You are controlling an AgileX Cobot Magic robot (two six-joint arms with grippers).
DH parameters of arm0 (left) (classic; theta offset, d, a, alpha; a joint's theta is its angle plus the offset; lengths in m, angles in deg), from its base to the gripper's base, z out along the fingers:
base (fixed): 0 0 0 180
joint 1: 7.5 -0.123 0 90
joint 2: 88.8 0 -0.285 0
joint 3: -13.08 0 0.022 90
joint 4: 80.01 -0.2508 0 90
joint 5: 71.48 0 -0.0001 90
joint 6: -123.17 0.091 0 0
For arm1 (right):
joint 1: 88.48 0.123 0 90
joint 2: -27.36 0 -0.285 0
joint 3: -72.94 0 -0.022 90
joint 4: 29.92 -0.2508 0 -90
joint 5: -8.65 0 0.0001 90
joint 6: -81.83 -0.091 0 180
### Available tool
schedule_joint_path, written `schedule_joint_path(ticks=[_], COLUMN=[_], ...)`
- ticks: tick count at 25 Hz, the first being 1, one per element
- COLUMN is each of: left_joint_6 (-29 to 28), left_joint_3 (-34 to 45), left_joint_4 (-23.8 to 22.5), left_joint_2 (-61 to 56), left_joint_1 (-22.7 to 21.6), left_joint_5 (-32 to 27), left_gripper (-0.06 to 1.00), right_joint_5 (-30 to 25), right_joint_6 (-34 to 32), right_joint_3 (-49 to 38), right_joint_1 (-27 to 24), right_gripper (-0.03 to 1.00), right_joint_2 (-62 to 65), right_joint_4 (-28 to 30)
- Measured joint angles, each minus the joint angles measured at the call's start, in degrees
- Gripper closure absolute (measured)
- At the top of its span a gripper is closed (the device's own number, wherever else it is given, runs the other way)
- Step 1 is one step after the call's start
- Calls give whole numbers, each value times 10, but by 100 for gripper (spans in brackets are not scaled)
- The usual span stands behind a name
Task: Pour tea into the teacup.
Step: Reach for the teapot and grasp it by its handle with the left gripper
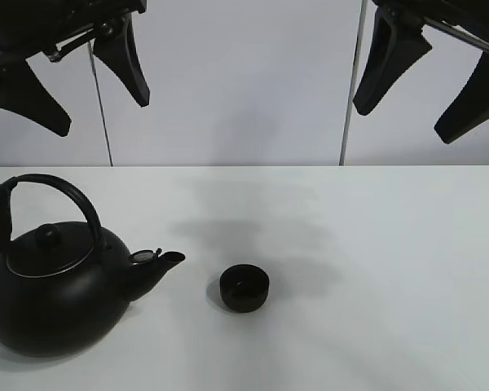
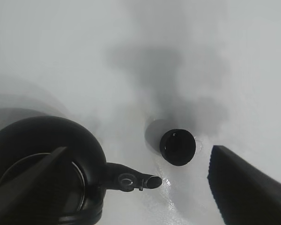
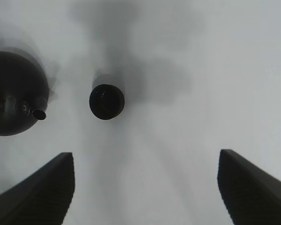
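A large round black kettle with an arched handle stands on the white table at the front left, its spout pointing right toward the teacup. The small black teacup sits just right of the spout, apart from it. Both show in the left wrist view (kettle, teacup) and the right wrist view (kettle, teacup). My left gripper hangs open and empty high above the kettle. My right gripper hangs open and empty high at the right.
The white table runs to a white back wall with two thin vertical lines. Soft shadows of the arms lie on the table behind the teacup.
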Motion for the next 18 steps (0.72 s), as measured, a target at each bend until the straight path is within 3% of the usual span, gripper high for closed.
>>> schedule_joint_path(ticks=[10, 18], left_joint_6=[0, 8], left_joint_3=[0, 0], left_joint_4=[-6, -12], left_joint_2=[0, 0], left_joint_1=[0, 0], left_joint_5=[1, 36], left_gripper=[37, 37], right_joint_5=[0, 0], right_joint_6=[4, 9], right_joint_3=[0, 0], right_joint_1=[0, 0], right_gripper=[39, 39], right_joint_2=[0, 0], right_joint_4=[0, 0])
